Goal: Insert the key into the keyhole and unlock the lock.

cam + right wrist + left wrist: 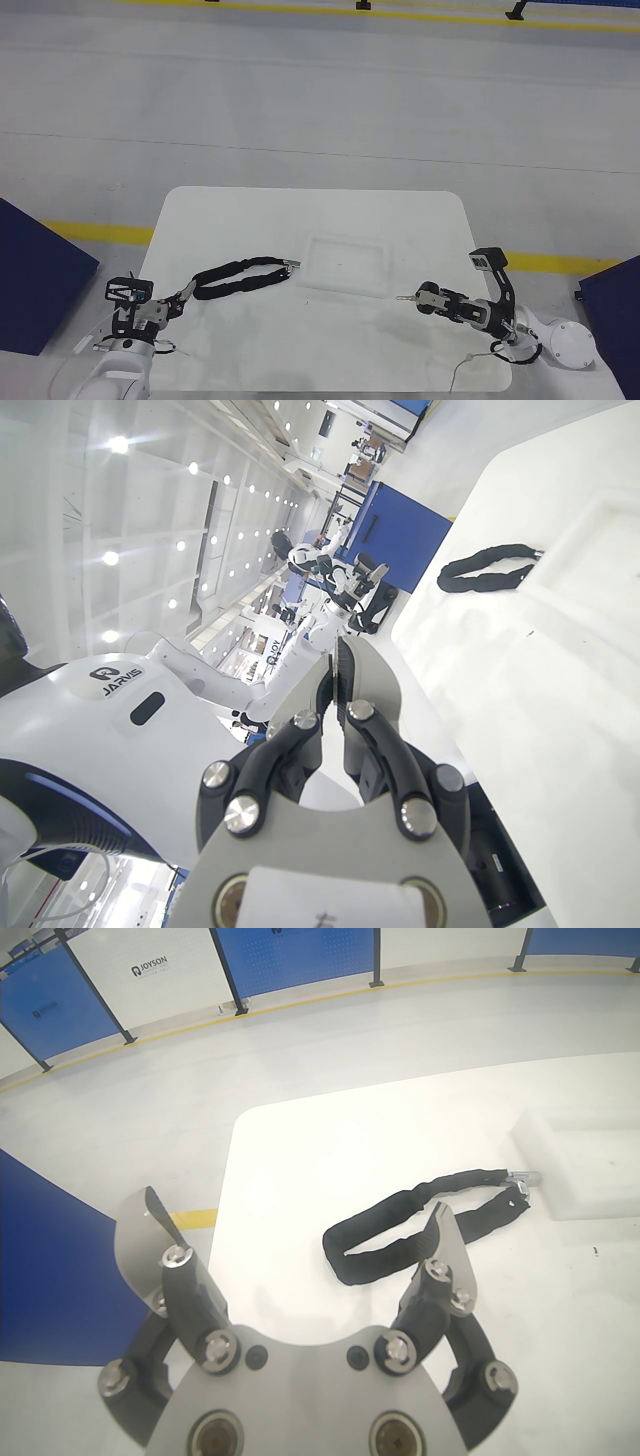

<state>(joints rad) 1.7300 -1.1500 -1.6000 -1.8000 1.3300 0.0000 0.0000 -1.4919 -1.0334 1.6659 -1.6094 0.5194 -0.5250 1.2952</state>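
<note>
Left gripper: released, my fingers spread wide with nothing between them. It hangs well above the near left part of the table, just beside the looped end of the chain.

Chain lock: a black sleeved chain lying flat in a long narrow loop that runs from my left gripper toward the middle of the table. I am not touching it, as far as I can tell.

Lock head: the small metal barrel where the chain's two ends meet, resting against the edge of the white pad. I cannot tell which way its keyhole faces.

White pad: a shallow raised slab at the table's centre, between my two arms.

Right gripper: clenched, pads pressed together, held high over the right side of the table and pointing toward the lock.

Key: a thin pale sliver juts from my right fingertips, and I take it for the key. It is well apart from the lock head.

Step in hand: the approach, I judge. The key is gripped and nothing is inserted yet.

Next move: my left gripper needs to pin the chain near the barrel so that it cannot slide. My right must then carry the key across and line its blade up with the keyhole before pushing in.
</note>
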